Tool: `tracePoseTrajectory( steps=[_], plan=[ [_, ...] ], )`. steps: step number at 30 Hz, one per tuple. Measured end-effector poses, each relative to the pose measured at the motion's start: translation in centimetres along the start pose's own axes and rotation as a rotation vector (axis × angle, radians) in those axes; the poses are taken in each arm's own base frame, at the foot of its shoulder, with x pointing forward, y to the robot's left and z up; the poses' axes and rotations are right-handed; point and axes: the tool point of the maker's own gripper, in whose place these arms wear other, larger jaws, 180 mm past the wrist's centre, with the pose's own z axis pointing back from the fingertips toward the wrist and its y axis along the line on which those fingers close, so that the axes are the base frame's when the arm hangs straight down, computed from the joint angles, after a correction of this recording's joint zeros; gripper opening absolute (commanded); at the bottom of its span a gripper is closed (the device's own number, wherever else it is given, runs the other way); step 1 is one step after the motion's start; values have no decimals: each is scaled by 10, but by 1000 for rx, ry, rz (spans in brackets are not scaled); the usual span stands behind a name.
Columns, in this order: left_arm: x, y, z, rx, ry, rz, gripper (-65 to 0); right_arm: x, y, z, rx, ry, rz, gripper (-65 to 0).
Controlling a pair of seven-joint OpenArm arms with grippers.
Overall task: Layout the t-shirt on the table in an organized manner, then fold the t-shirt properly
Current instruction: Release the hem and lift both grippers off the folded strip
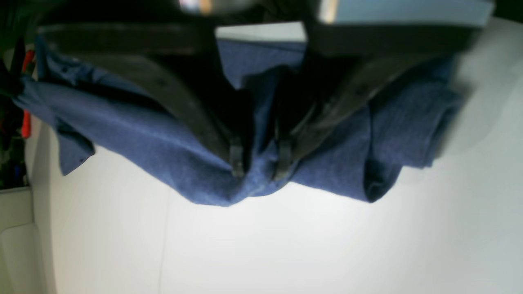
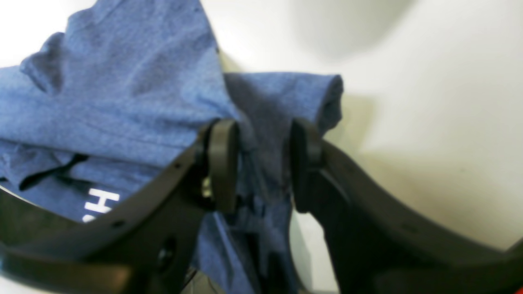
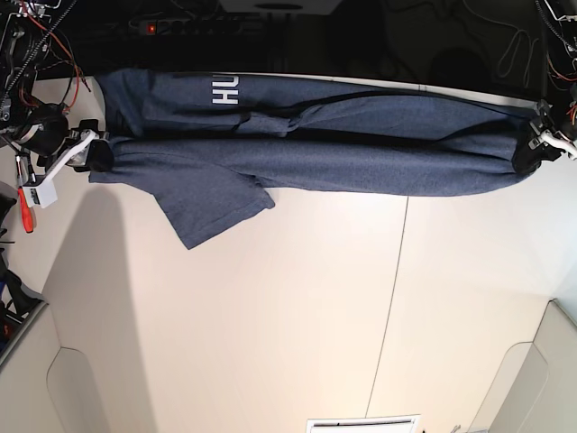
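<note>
Across the far edge of the table the t-shirt is stretching between both arms, left gripper parting and right gripper part open around bunched fabric, so it's probably slumping back into wrinkles.

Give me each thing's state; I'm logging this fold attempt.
t-shirt: stretched lengthwise between both arms, doubled over, one sleeve flopped out, white lettering partly visible.
left gripper: jaws narrowly apart, shirt edge bunched between the fingertips.
right gripper: jaws apart, fabric between them, pads not pressing it.
table: carries the shirt along its far edge; thin dark seam crosses it.
</note>
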Motion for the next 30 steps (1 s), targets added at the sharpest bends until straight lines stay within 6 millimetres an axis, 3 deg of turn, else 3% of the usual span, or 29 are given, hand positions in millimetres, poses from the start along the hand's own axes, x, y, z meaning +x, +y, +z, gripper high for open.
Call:
tracePoseTrajectory(
  steps=[5,10,18,26,30],
  plan=[
    [3,-2,0,-13,-17,11,-525,11,-7,9,-26,-35,11,-434],
    [3,-2,0,-11,-15,9,-383,23,-12,19,-51,-82,18,-434],
    [-1,2,0,11,8,-9,-383,42,-8,27,-56,-157,48,-434],
    [-10,11,2,59,67,-50,-383,47,-8,27,-56,-169,51,-434],
    [-3,16,6,73,69,-71,-383,52,-8,28,-56,-181,54,-434]
  ],
)
